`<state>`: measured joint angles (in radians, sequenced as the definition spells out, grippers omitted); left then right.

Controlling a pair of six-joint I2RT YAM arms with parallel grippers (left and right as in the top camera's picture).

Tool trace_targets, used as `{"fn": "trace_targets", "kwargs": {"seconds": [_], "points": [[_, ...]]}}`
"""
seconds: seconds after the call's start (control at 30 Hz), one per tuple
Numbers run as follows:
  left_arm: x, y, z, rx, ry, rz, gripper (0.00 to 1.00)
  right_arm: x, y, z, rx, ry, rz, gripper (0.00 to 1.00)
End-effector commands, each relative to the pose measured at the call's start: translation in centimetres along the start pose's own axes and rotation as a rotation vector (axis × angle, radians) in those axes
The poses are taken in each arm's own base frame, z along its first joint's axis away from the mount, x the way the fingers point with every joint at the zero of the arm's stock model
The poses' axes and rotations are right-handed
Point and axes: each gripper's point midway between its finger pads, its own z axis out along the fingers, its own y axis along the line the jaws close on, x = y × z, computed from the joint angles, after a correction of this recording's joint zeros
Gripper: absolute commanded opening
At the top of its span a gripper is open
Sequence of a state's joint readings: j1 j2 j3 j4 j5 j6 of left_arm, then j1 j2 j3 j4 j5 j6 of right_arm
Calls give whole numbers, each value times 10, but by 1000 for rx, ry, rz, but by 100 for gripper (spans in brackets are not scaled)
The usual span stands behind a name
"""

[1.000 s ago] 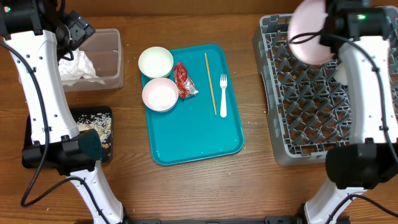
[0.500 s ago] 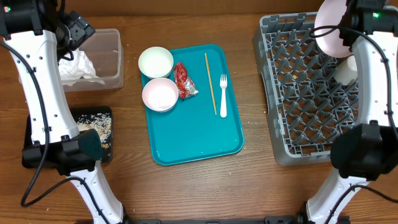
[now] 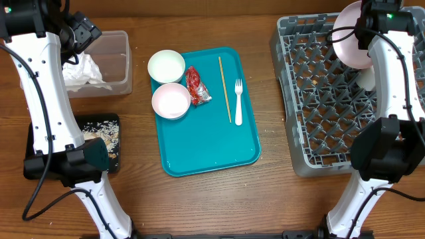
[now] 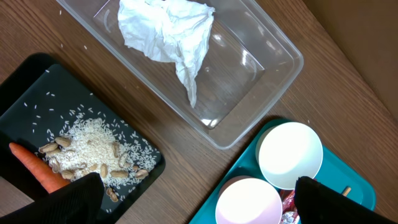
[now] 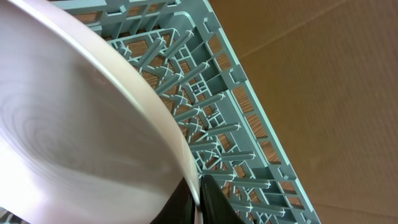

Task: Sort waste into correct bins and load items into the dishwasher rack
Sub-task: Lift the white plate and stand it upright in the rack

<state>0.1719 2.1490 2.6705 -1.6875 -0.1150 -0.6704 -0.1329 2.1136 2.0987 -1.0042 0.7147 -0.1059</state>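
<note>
The large white plate [image 3: 346, 41] is clamped by its rim in the right gripper [image 5: 199, 198], whose jaws are pinched on the edge. It is held on edge above the far side of the grey dishwasher rack [image 3: 325, 113]. From the wrist camera, the plate's curved rim is seen against the rack's lattice of pegs; whether plate and pegs touch cannot be told. A small white cup [image 3: 369, 74] is seen inside the rack, partly hidden by the arm.

The left gripper [image 4: 198, 185] is held with its jaws spread wide apart, above the left part of the wooden table [image 3: 265, 199].

The crumpled white napkin [image 4: 168, 34] is laid in the clear plastic tub [image 4: 273, 74] at the far left. Just nearer, the black tray [image 4: 37, 93] is loaded with rice grains and unshelled peanuts [image 4: 87, 146], and an orange carrot [image 4: 34, 168] is laid at their edge.

On the teal serving tray [image 3: 206, 143], at the table's centre, a white bowl [image 3: 166, 66] and a second bowl [image 3: 171, 100] are set close together at the far left corner. The red wrapper [image 3: 197, 86] is seen just beside them. Further right, a wooden stick [image 3: 225, 88] and a white fork [image 3: 238, 101] are laid side by side.
</note>
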Motion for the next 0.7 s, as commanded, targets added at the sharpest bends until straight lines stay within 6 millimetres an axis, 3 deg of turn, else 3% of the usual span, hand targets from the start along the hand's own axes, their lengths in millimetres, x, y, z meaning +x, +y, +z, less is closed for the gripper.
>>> {"fn": "trace_targets", "kwargs": {"seconds": [0.0,0.17,0.5,0.57,0.63,0.67], "points": [[2,-1,5,-4,13,23,100,1,3,2,9,1,-5,4],[2,-1,4,-4,13,23,100,0,-19,0,134,1,11,4],[2,-1,5,-4,13,23,100,0,0,-3,57,-2,-7,4],[2,-1,5,-4,13,23,100,1,7,-5,28,-1,-16,13],[2,-1,5,-4,13,23,100,2,16,-8,-10,0,-22,37],[2,-1,5,-4,13,23,100,2,21,-9,-27,0,-13,41]]}}
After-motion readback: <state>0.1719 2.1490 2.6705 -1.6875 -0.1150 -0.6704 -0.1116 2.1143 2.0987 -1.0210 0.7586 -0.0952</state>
